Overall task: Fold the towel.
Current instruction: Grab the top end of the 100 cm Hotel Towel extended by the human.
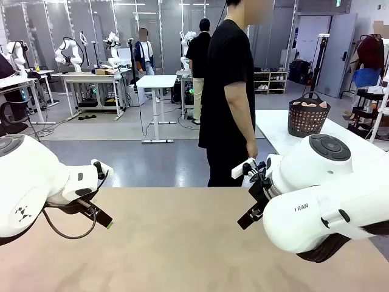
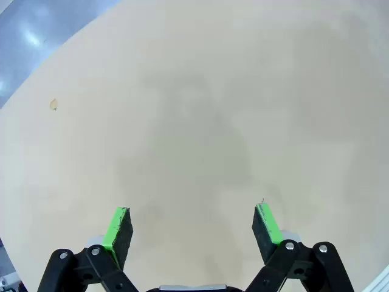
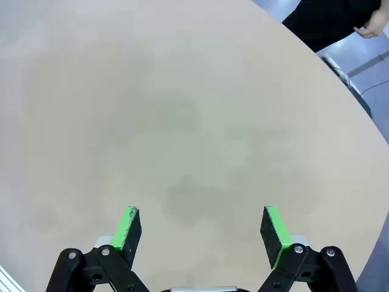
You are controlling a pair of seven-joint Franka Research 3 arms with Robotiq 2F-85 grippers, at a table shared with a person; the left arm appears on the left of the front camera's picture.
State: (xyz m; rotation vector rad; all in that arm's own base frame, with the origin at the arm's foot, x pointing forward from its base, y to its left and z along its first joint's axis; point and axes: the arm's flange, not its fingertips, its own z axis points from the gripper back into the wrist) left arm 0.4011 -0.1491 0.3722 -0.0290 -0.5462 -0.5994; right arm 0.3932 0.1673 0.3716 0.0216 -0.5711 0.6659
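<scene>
Smooth tan table (image 1: pixel 182 243) (lab benches (image 1: pixel 91 78) beyond, dark basket (image 1: pixel 307 118) far right); left gripper (image 2: pixel 192 212) and right gripper (image 3: pixel 201 212) both spread wide.

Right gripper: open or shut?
Open. The right gripper has its green pads wide apart over the table, nothing between them.

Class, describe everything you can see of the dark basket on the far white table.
The dark openwork round basket stands upright on a white table at the far right, beyond the robot's own table. Its wall narrows toward the base. A pale pink heap, possibly the towel, fills it to the rim; it is too small to tell more.
</scene>
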